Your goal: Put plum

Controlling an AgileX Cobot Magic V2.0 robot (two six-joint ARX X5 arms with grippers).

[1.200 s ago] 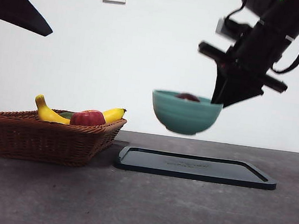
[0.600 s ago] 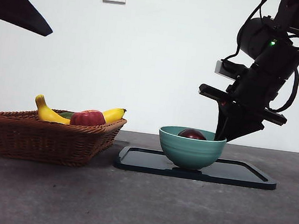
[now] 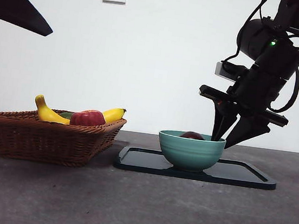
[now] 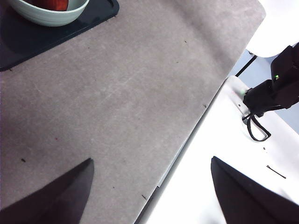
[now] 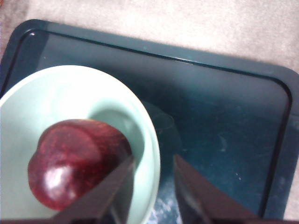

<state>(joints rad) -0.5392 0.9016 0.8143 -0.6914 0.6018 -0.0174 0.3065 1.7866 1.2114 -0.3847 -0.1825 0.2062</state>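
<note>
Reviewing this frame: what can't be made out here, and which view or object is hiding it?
- Plum: front view shows only its top; bowl wall hides the rest.
- Green item in the basket: banana and apple cover it.
- Bowl: cut off by the left wrist view's edge.

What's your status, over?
Right tool open astride teal bowl rim. Plum in bowl, bowl on black tray. Left tool open, waiting aside.
</note>
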